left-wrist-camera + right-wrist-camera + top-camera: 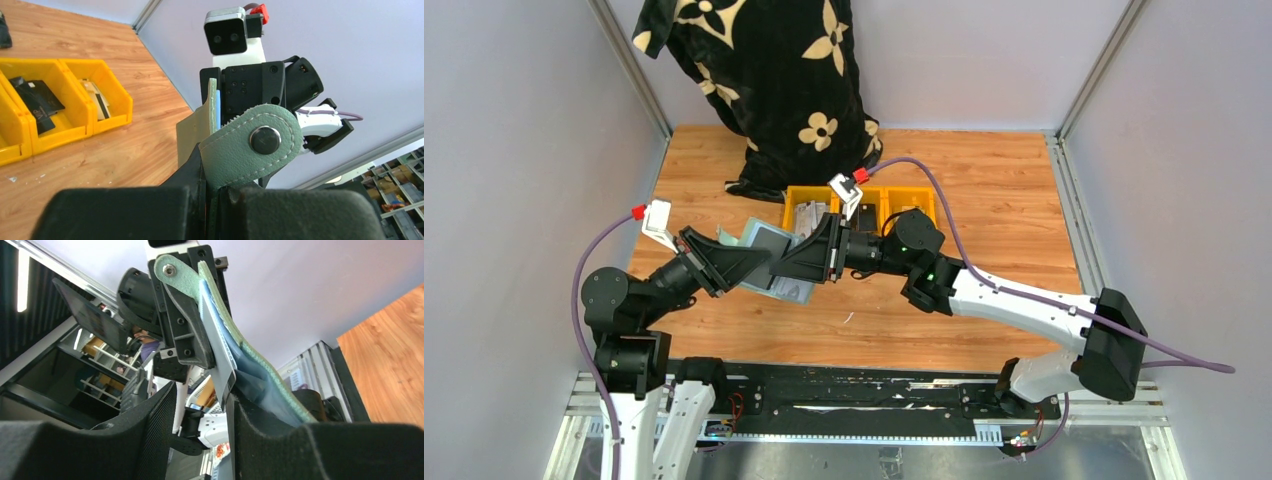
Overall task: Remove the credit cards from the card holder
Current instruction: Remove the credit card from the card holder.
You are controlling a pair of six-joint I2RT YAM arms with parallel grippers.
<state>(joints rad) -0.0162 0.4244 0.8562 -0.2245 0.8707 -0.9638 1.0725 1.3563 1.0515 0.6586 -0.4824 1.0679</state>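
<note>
Hold soft, floppy card holder [245,150] clamped in left gripper [215,192]; with right gripper [202,405] jaws apart, pinch stiff, slick credit card [220,352] edge.

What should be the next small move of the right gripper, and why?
Probably shut the right gripper on the pale card, then pull away. The left gripper clamps the card holder near its snap tab, and the card stands between the open right fingers.
</note>
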